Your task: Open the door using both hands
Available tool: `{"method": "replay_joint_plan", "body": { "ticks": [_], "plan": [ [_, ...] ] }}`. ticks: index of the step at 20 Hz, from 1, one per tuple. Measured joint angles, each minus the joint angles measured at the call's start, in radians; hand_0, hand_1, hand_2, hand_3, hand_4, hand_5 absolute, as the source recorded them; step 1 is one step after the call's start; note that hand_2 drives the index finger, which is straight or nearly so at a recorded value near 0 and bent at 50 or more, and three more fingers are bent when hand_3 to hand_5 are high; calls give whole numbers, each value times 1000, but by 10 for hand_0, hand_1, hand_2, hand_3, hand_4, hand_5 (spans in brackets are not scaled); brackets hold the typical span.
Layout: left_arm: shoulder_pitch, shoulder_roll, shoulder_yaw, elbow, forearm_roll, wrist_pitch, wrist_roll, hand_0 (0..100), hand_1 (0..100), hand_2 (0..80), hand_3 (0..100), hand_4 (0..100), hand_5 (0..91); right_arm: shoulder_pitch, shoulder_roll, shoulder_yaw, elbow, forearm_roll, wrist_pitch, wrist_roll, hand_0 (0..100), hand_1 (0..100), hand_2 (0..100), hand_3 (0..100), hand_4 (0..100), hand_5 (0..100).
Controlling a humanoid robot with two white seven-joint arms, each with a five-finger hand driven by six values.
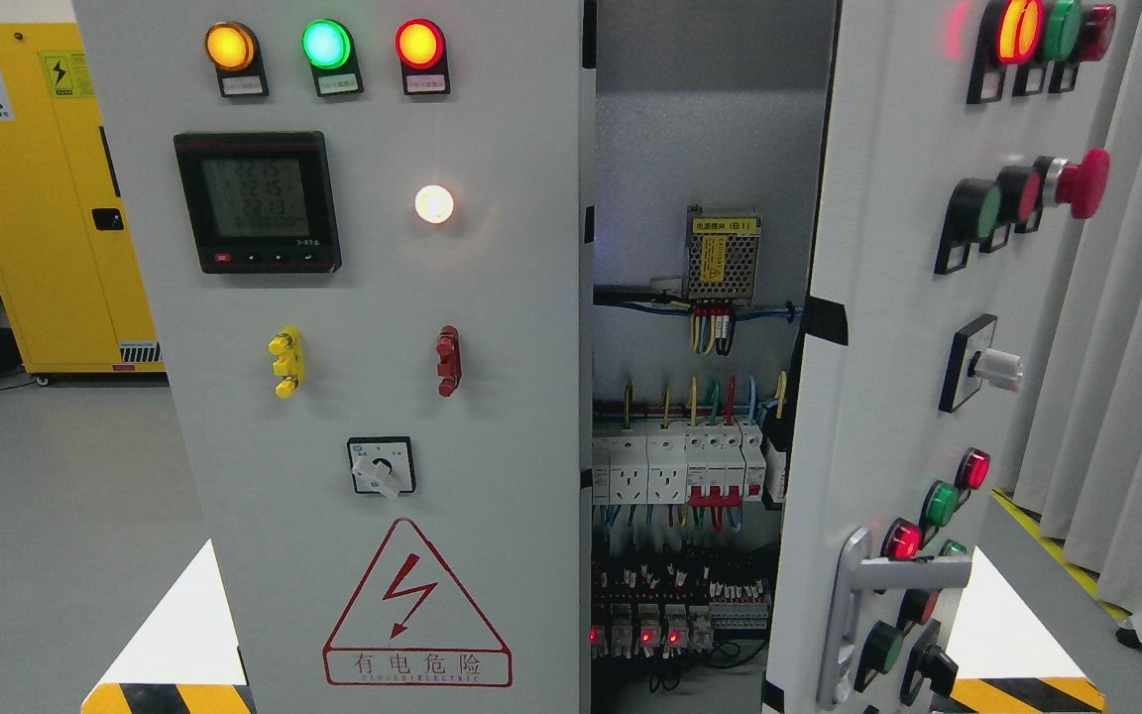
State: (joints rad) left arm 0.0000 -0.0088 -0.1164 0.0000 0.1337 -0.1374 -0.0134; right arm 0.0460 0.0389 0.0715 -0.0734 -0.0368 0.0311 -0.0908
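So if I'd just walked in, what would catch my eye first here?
Probably the three lit lamps, amber, green and red, along the top of the closed left door, with the red lightning warning triangle near its bottom. Next, the right door stands swung open, showing rows of breakers and coloured wires inside. A red mushroom button juts from that open door. No robot hand is in view.

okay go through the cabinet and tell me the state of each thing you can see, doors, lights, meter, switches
right door: swung open, interior showing
left door: closed
amber lamp: lit
green lamp: lit
red lamp: lit
white lamp: lit
meter: on, digits showing
rotary switch: knob pointing lower right
door handle: lever horizontal
relay row: red indicators glowing
robot hands: not in view
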Motion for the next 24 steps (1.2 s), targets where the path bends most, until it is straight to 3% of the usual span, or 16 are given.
{"method": "replay_joint_plan", "body": {
  "ticks": [9, 15, 17, 19, 22, 24],
  "plan": [
    [2, 5, 0, 0, -1, -4, 0, 120, 556, 0, 0, 0, 0, 0, 0, 2, 0, 0, 0, 0, 0, 500, 40, 0, 0, 0],
    [92, 6, 1, -90, 35, -16, -1, 120, 556, 0, 0, 0, 0, 0, 0, 3, 0, 0, -1, 0, 0, 500, 40, 0, 0, 0],
    [142, 14, 1, -173, 48, -18, -23, 120, 556, 0, 0, 0, 0, 0, 0, 3, 0, 0, -1, 0, 0, 500, 40, 0, 0, 0],
    [181, 28, 1, -265, 59, -20, -101, 120, 556, 0, 0, 0, 0, 0, 0, 3, 0, 0, -1, 0, 0, 500, 40, 0, 0, 0],
    [243, 58, 1, -423, 78, -48, -316, 120, 556, 0, 0, 0, 0, 0, -1, 3, 0, 0, -1, 0, 0, 500, 40, 0, 0, 0],
    [284, 85, 1, -540, 99, -97, -428, 120, 556, 0, 0, 0, 0, 0, -1, 3, 0, 0, -1, 0, 0, 500, 40, 0, 0, 0]
  ]
}}
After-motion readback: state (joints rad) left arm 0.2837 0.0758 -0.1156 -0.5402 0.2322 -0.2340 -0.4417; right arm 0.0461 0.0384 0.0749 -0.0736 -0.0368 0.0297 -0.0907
